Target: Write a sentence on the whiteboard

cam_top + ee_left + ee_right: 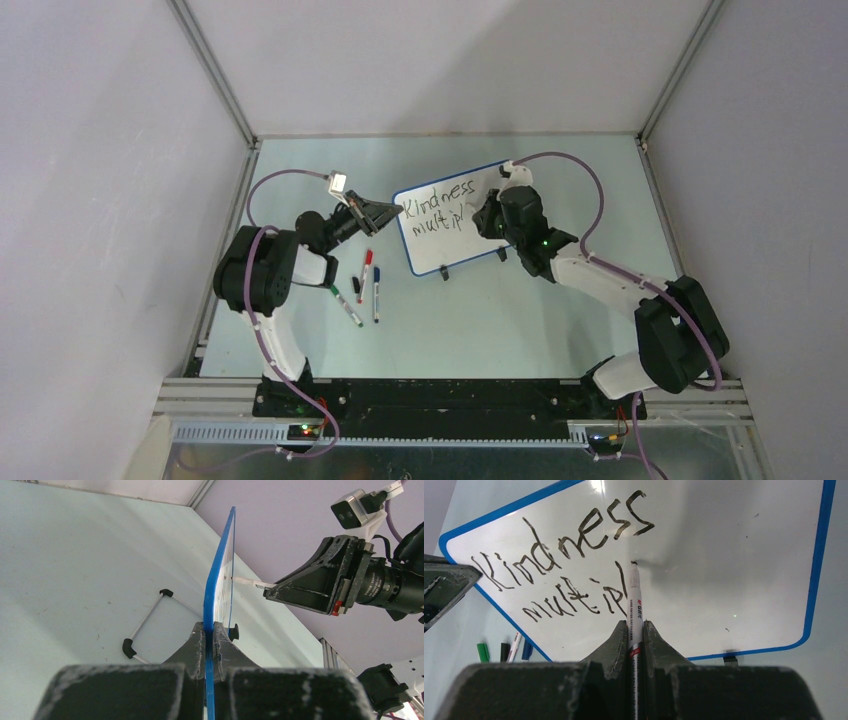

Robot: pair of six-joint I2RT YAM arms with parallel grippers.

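A pale greenish surface (520, 320) is boxed in by plain lilac-grey wall panels (100, 200), with aluminium posts (212, 72) rising from its back corners. Toward the left side of the surface three loose pens lie close together, apart from one another as far as the overhead view shows. They are a red-capped marker (366, 268), a blue marker (376, 296) just right of it, and a green marker (346, 306) angled toward the near edge. A small black piece (356, 285), possibly a loose cap, lies between the red and green ones. A grey slotted duct (450, 432) runs along the near edge.
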